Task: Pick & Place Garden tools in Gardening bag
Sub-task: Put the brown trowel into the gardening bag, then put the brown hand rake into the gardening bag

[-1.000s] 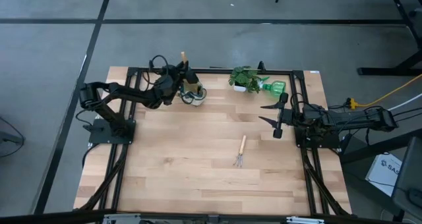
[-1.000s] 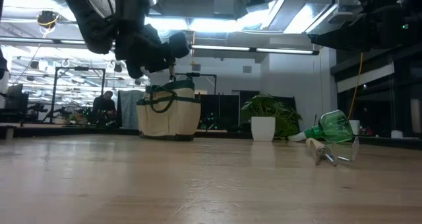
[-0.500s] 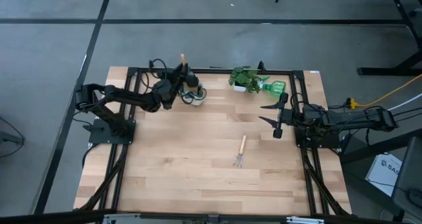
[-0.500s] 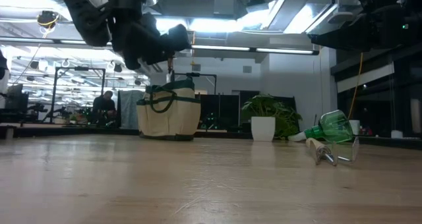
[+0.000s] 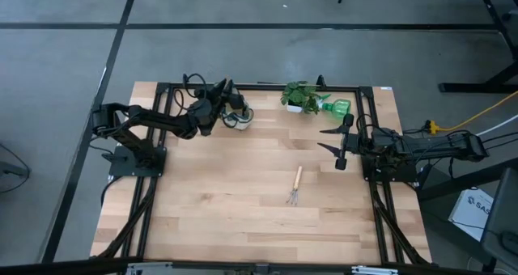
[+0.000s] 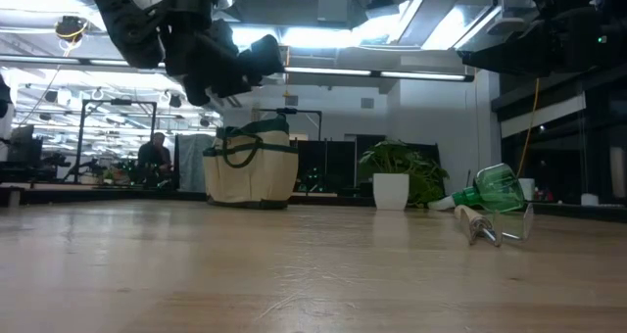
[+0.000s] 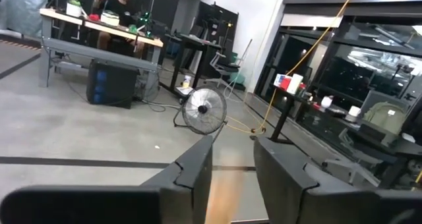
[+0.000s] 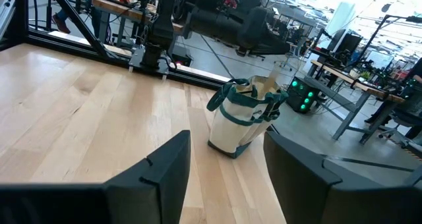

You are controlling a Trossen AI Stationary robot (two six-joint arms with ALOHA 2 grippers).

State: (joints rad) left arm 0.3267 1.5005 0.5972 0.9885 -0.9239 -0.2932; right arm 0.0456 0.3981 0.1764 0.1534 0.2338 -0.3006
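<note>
The tan gardening bag with green trim stands at the table's far left, also in the low view and the right wrist view. My left gripper hovers just above it, fingers apart, with a blurred tan shape low between them, seemingly the trowel's wooden handle. The hand fork lies flat mid-table. The green plastic tool lies on its side at the far right. My right gripper is open and empty above the table's right side. My left gripper has the tan shape between its fingers, with a gap showing beside the right-hand finger. I cannot tell whether either finger touches it. The bag's inside is hidden.
A leafy plant in a white pot stands at the far edge beside the green tool, also in the low view. A black frame rail runs along the far edge. Bare wood lies around the fork.
The wooden handle that stuck out past my left gripper toward the far edge no longer shows in the high view; it has gone down at the bag. My left gripper has risen slightly over the bag.
</note>
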